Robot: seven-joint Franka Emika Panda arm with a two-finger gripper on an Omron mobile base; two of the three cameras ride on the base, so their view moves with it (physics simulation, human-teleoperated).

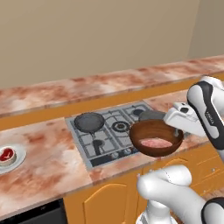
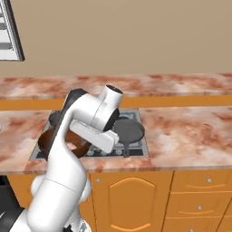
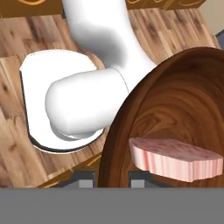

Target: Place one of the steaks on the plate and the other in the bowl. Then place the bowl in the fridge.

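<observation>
claw [image 1: 176, 130]: clamped on bowl [image 1: 156, 138] rim | bowl: raised above stove [image 1: 109, 131], holding pale steak [image 1: 156, 143] | red steak [image 1: 6, 155]: on plate [image 1: 18, 160], left on desk [image 1: 43, 148]

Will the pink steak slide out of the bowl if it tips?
Probably not easily: the pale pink steak lies low inside the deep brown bowl, and the walls look tall. It looks stiff, so a hard tilt might slide it whole.
</observation>
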